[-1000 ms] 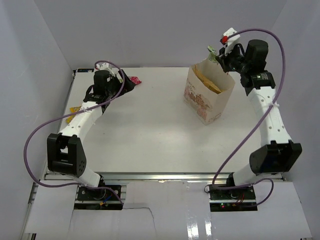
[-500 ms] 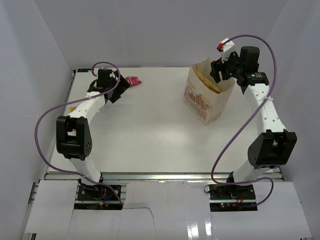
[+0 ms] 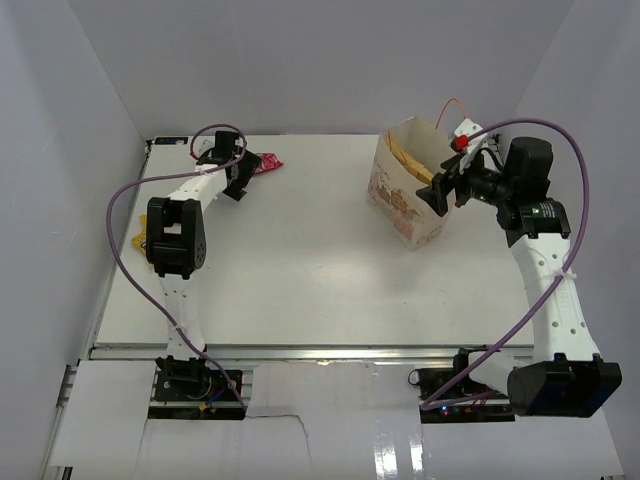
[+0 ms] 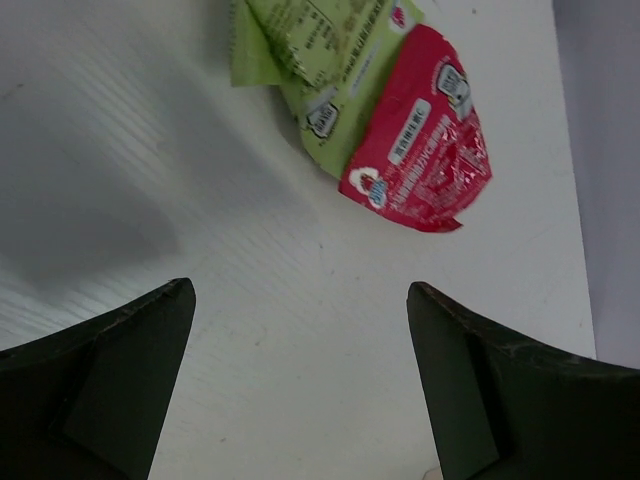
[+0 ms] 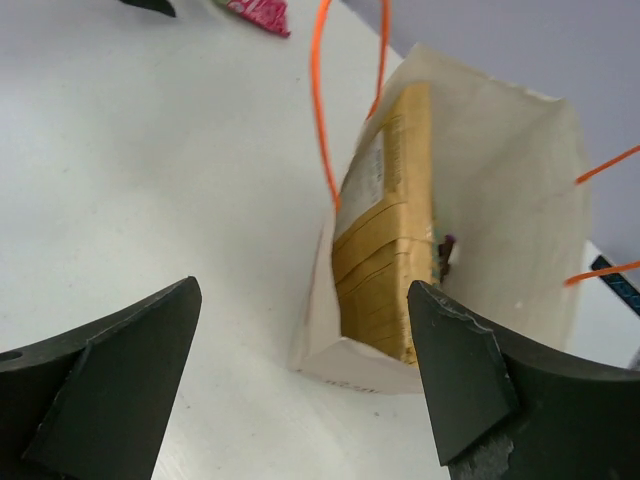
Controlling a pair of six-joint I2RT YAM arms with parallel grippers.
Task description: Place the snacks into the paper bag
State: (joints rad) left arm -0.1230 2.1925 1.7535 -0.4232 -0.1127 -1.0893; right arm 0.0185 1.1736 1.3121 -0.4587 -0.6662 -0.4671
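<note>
Pink-red packet, touching the pale green packet, looks light, limp and crinkly, best pinched at an edge; left gripper and right gripper both have jaws spread

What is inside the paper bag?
Inside the paper bag stands the flat tan chip bag, with a small dark item beside it. The bag's bottom is covered.

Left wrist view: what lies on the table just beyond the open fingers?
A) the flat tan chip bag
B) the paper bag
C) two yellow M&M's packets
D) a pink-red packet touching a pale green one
D: the pink-red packet lies against the pale green packet on the bare table, and no yellow packet, chip bag or paper bag shows in this view.
</note>
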